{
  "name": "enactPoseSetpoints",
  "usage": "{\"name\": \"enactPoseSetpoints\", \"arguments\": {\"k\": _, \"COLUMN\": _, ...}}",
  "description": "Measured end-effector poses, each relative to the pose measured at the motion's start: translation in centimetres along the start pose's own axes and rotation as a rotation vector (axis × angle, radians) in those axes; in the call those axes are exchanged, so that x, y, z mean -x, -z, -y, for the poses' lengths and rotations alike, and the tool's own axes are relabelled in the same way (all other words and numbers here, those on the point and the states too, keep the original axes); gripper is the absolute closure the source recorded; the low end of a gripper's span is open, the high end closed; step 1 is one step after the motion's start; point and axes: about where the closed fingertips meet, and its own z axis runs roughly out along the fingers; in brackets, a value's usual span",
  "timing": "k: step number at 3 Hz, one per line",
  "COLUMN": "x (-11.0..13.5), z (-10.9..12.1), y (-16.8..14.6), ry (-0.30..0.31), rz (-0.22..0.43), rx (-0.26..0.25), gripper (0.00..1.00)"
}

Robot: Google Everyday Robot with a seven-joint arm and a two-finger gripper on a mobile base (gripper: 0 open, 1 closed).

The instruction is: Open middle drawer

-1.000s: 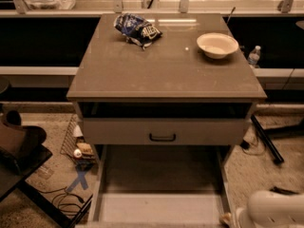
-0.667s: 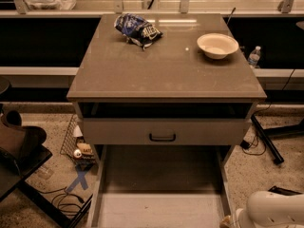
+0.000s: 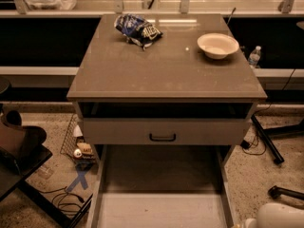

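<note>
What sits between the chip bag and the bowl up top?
Nothing: the cabinet top is bare between chip bag and bowl, camera view. The gripper is out of frame.

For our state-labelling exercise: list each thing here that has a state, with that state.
upper drawer: apparently shut, dark gap above
middle drawer: pulled out
bowl: upright
chip bag: crumpled, lying flat
end effector: out of view; only a white robot part shows, lower right

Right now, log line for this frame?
middle drawer: open | handle: untouched | gripper: out of view | robot part: bottom right | cabinet top: bowl, bag
</note>
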Motion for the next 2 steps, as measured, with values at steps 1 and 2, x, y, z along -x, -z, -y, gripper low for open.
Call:
{"name": "enactPoseSetpoints", "arguments": {"k": 1, "x": 0.0, "z": 0.0, "y": 0.0, "ry": 0.0, "rz": 0.0, "rx": 0.0, "gripper": 0.82}}
{"name": "enactPoseSetpoints", "arguments": {"k": 2, "x": 0.0, "z": -0.03, "y": 0.01, "ry": 0.0, "rz": 0.0, "rx": 0.0, "gripper": 0.59}}
